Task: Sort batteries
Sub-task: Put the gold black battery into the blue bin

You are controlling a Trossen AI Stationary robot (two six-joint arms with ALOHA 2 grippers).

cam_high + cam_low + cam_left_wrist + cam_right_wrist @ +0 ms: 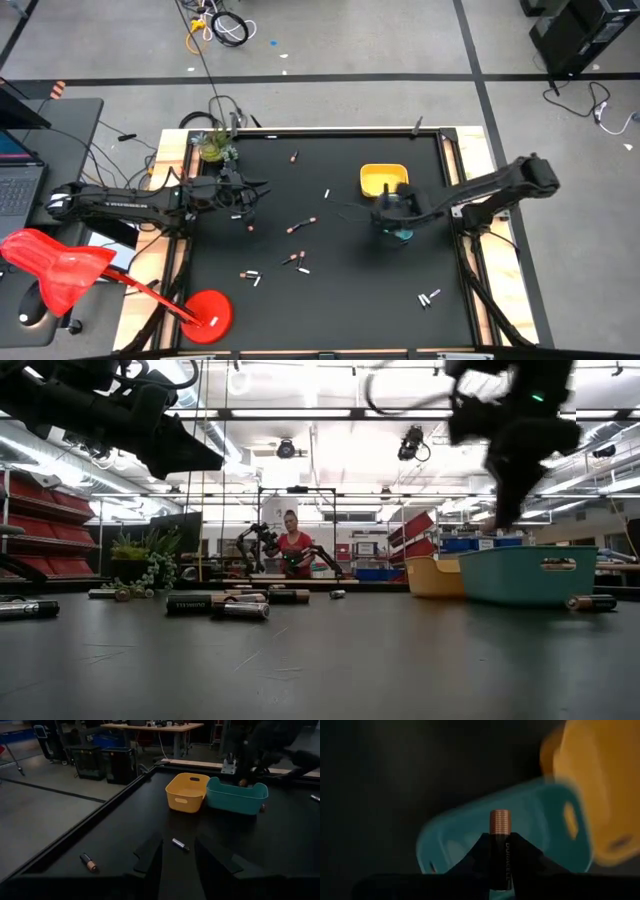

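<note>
We have the right end effector (pixel 499 851) clenched on a dark battery (pixel 499 847) with a copper end, which stands up between the two fingers with its long axis running straight out past the fingertips. In the right wrist view the teal tray (pixel 520 805) lies directly beyond that copper tip, and the yellow tray (pixel 600 785) sits just beside it, off to one side. From above, the right end effector (pixel 392 212) hangs over the teal tray (pixel 403 236), with the yellow tray (pixel 383 179) touching or nearly touching it on the far side. So the relation that matters is simple: the tray is straight below our held battery, and we judge that a release here would drop it inside.

Our left end effector (pixel 177 855) is released, its fingers parted and holding nothing. A silver-and-dark battery (pixel 180 844) lies on the black counter (pixel 125 820) just ahead of it, between the two fingers' lines, its long axis slanted across the gap rather than along it. Another copper-ended battery (pixel 88 862) lies off to one side, close to the counter's edge. The left arm is clearly the nearer one for both.

More batteries (pixel 296 262) are scattered across the middle of the counter, between our two arms, and a pair (pixel 429 297) lies below the right end effector in the high view, well apart from the trays.
</note>
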